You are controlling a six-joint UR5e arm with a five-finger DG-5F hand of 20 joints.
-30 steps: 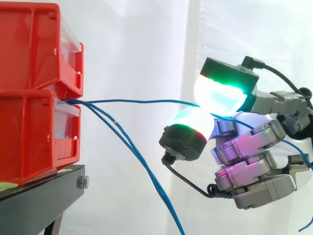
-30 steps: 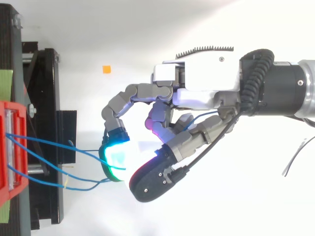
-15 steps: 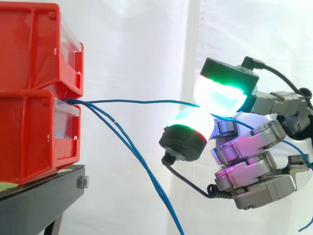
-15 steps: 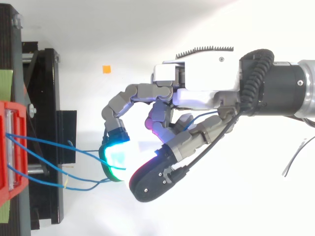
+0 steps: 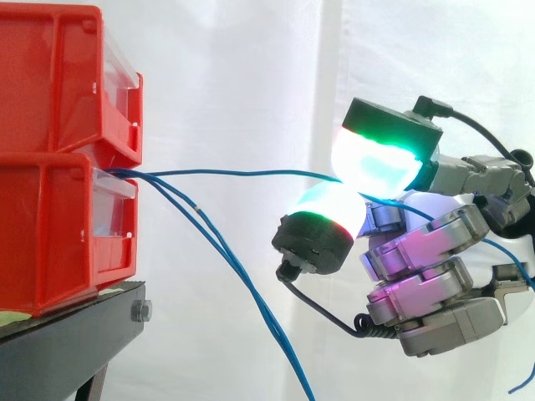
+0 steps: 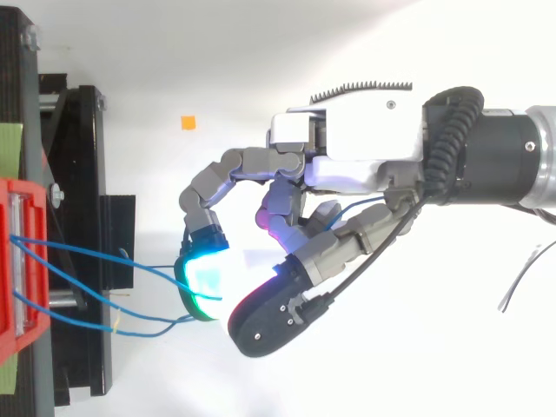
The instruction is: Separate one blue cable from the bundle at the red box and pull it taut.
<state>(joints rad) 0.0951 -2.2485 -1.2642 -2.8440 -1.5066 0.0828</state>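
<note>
Two red bins (image 5: 58, 225) are stacked on a black stand (image 5: 75, 326) at the left. Several blue cables come out of the lower bin's front. One blue cable (image 5: 242, 173) runs almost level, with a slight sag, to my hand (image 5: 426, 259) at the right. It passes between two glowing green-white fingertips (image 5: 376, 163), which pinch it, and its loose end trails behind the hand. The other blue cables (image 5: 242, 276) hang down to the lower right, apart from the held one. In the top view the hand (image 6: 347, 165) reaches in from the right toward the red bin (image 6: 17, 330).
The white curtain fills the background. In the top view, a small orange marker (image 6: 188, 122) lies on the white floor above the hand, and the black stand (image 6: 78, 174) runs along the left edge.
</note>
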